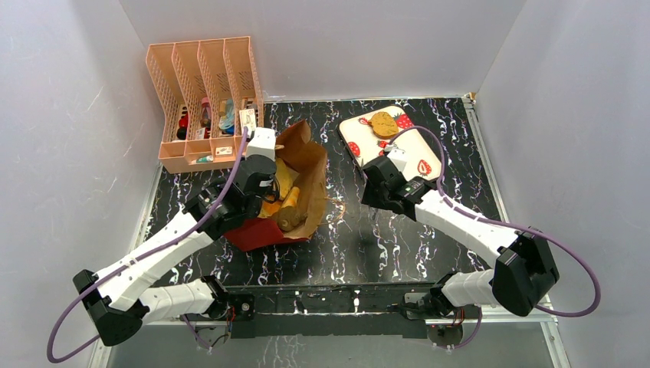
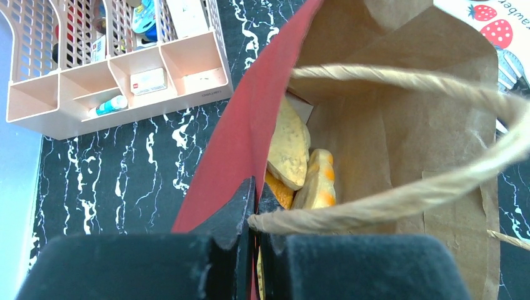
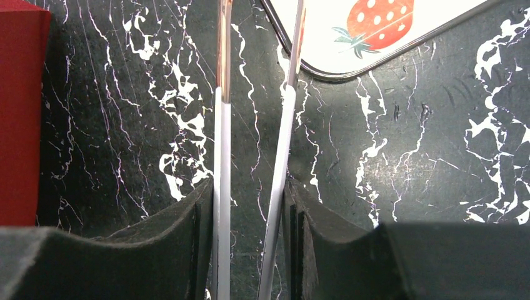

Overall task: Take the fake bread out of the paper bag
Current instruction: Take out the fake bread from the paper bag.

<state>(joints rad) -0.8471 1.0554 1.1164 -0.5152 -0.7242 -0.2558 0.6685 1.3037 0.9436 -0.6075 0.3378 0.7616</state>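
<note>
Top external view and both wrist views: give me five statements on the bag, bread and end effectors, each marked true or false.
1. The left end effector is shut on the rim of the paper bag. True.
2. The paper bag is empty. False: fake bread lies inside.
3. The right end effector holds metal tongs. True.
4. The tongs grip some bread. False: nothing sits between their arms.
5. One bread piece lies on the strawberry tray. True.
</note>
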